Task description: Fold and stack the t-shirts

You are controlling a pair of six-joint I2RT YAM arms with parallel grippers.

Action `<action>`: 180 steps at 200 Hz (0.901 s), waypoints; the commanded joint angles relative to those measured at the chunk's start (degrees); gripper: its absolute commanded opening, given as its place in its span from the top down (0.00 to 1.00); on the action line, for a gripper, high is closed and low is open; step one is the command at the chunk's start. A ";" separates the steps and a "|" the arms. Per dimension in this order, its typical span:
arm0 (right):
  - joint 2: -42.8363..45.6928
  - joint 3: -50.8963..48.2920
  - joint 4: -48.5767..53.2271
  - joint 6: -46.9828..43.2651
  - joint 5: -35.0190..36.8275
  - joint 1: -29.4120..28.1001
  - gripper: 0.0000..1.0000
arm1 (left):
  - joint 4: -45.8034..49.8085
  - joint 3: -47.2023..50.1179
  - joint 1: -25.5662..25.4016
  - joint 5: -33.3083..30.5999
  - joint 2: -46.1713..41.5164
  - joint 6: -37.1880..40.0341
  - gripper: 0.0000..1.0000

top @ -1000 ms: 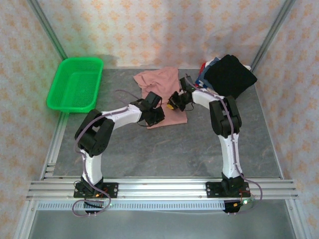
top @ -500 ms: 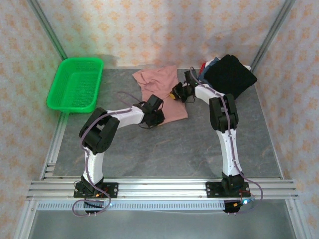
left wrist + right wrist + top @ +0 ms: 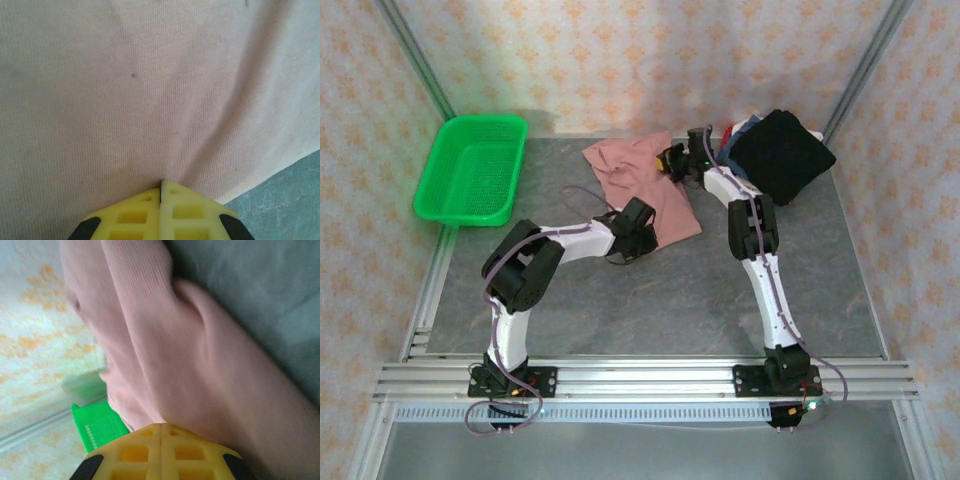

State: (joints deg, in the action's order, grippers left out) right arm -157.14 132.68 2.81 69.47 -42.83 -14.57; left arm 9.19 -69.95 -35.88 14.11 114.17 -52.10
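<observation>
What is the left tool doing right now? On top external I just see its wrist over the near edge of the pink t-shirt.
Observer: The left tool is shut on the pink t-shirt; creases fan out from the pinch.
Operator: How close to the cloth's edge is that pinch?
Observer: Close. The grey table shows just beside the tool, past the cloth's edge.
Operator: And the other arm?
Observer: The right tool is shut on the pink t-shirt too, with cloth bunched right against it.
</observation>
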 commanded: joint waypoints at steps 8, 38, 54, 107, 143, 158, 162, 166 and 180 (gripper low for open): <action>1.35 2.02 -4.76 3.67 0.38 1.21 0.97 | 13.77 4.91 -1.18 0.83 2.57 3.31 1.00; 12.98 -6.08 3.71 -9.33 -0.99 2.07 0.92 | 13.78 5.82 -0.95 1.46 -1.44 4.55 1.00; 19.32 -10.39 12.92 -18.71 -0.15 2.61 0.87 | 14.35 6.31 -0.65 1.61 -4.26 4.66 1.00; 38.49 -33.85 31.42 -38.89 1.13 2.70 0.66 | 17.52 3.92 0.15 2.42 -18.34 3.84 0.64; 53.45 -57.60 31.42 -42.33 0.27 2.48 0.53 | 17.16 12.09 3.66 2.51 -29.37 -3.68 0.49; 57.40 -64.72 30.25 -42.88 -1.13 2.31 0.49 | 12.39 19.46 5.47 3.79 -34.25 -8.11 0.46; 58.11 -66.22 29.88 -43.08 -1.31 2.31 0.49 | 11.35 21.13 5.74 3.74 -35.15 -8.98 0.45; 58.68 -67.73 29.66 -43.42 -1.47 2.11 0.48 | 10.43 22.66 6.01 3.79 -35.73 -9.84 0.44; 59.50 -71.05 28.43 -44.26 -1.96 1.91 0.47 | 4.75 27.96 6.89 5.30 -37.08 -13.22 0.43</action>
State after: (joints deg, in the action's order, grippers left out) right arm -101.06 66.59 31.38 29.17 -43.51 -11.97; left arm 20.18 -50.24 -30.11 17.50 77.95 -57.23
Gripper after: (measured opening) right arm 0.522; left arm 0.560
